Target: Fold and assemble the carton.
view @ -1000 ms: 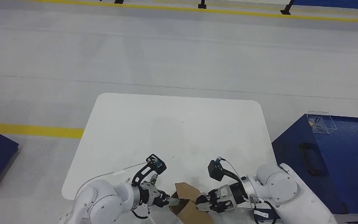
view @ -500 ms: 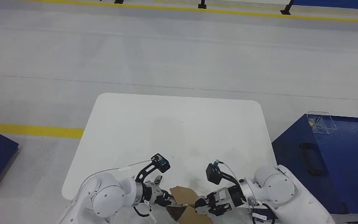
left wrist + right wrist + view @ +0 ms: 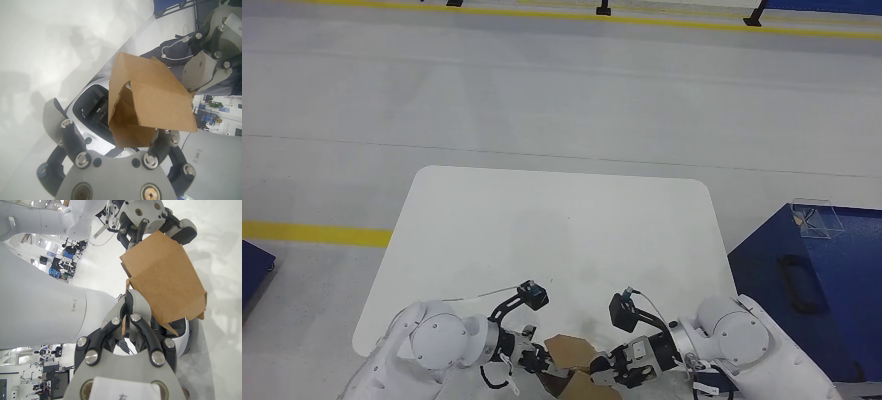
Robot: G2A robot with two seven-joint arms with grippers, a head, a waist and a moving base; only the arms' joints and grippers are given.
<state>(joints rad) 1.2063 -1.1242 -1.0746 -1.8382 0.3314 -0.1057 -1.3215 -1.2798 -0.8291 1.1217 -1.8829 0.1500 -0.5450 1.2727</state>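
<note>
A brown carton (image 3: pixel 570 354), partly opened with loose flaps, hangs between both grippers past the near edge of the white table (image 3: pixel 562 240). My right gripper (image 3: pixel 127 306) is shut on a thin flap edge of the carton (image 3: pixel 166 281); in the top view it sits just right of the carton (image 3: pixel 610 368). My left gripper (image 3: pixel 108 121) is open, its fingers wide apart around the carton's other end (image 3: pixel 151 98). One finger (image 3: pixel 52 111) stands off from the cardboard, while the other is mostly hidden behind a flap. From the right wrist, the left gripper (image 3: pixel 159 236) straddles the carton's far end.
The tabletop stretches bare beyond the arms. A blue cabinet (image 3: pixel 822 290) with a clear plastic holder (image 3: pixel 817 215) stands off the table's right side. Yellow floor lines (image 3: pixel 317 234) run left of the table.
The carton and both grippers have drawn closer to the near edge. The left wrist has shifted slightly right, toward the carton.
</note>
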